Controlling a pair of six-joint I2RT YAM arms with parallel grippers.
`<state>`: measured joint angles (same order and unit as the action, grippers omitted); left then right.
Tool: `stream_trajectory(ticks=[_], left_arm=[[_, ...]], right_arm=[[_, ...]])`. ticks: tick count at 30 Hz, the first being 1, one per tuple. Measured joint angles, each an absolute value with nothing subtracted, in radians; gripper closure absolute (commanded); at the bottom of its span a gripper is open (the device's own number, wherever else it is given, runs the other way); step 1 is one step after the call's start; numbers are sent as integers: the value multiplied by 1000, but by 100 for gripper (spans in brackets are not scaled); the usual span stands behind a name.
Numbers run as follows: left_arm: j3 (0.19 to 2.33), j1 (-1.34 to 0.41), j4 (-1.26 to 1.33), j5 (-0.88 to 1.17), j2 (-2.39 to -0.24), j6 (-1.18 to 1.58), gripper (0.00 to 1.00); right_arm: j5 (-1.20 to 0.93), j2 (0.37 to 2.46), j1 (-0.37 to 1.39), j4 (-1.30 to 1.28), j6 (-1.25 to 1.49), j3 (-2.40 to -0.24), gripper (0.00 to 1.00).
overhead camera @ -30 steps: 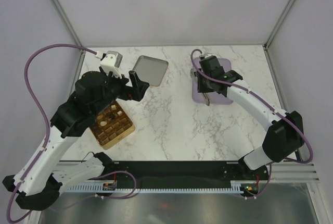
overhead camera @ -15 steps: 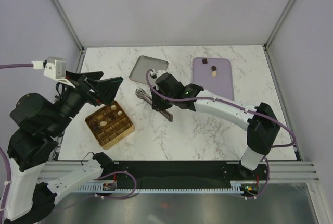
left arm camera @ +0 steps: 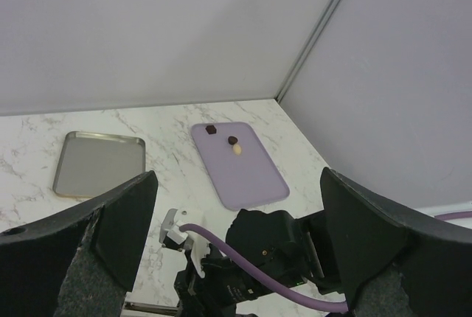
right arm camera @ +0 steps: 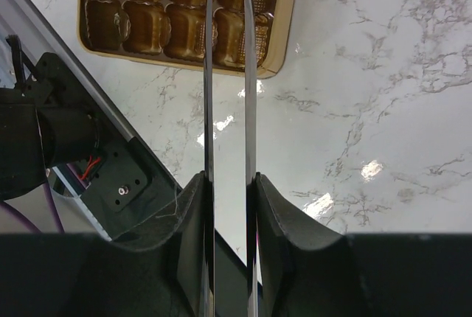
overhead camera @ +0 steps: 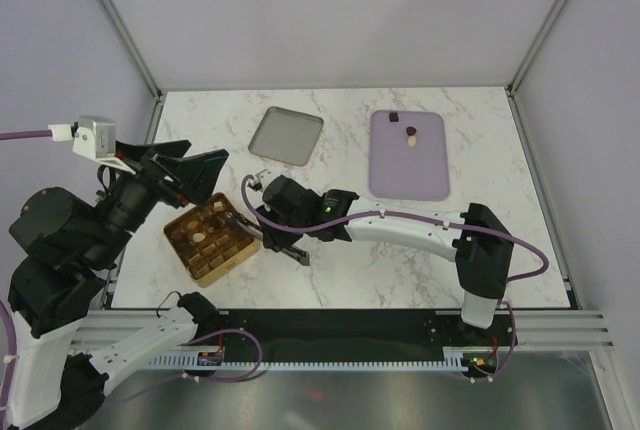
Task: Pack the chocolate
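The gold box [overhead camera: 190, 255] with brown compartments lies at the left front and holds several chocolates, mostly dark, a few cream. Three more chocolates [overhead camera: 411, 133] lie on the lilac tray [overhead camera: 408, 170]; the left wrist view shows them too [left arm camera: 234, 145]. My right gripper [overhead camera: 268, 218] is shut on thin metal tongs [right arm camera: 208, 96]. Their blades reach over the box's edge [right arm camera: 274, 51], and their tips run out of the top of the right wrist view. I cannot tell whether they hold a piece. My left gripper [overhead camera: 190, 172] is open and empty, raised high above the box's left side.
A shallow silver tray [overhead camera: 286, 135] lies at the back centre, left of the lilac tray. The right arm [overhead camera: 400, 225] stretches across the middle of the marble table. The black rail [right arm camera: 110, 177] at the table's near edge lies just below the box.
My right arm has swung with the tongs from the lilac tray across the table to the gold box. My left arm has lifted up and back off the box.
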<state>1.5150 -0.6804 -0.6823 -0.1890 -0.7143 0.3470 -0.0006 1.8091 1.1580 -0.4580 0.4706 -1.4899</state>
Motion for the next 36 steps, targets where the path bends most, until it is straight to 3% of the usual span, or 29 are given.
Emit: stream_trajectory(ticks=[22,36], left_arm=[[1509,-680,-684,-189,-713,347,1],[1499,-680,-686,-189,-713,347,1]], right_arm=[[24,1853,1162,-486,441,-1529,52],[93,1843,1163,-494,432,-1568,52]])
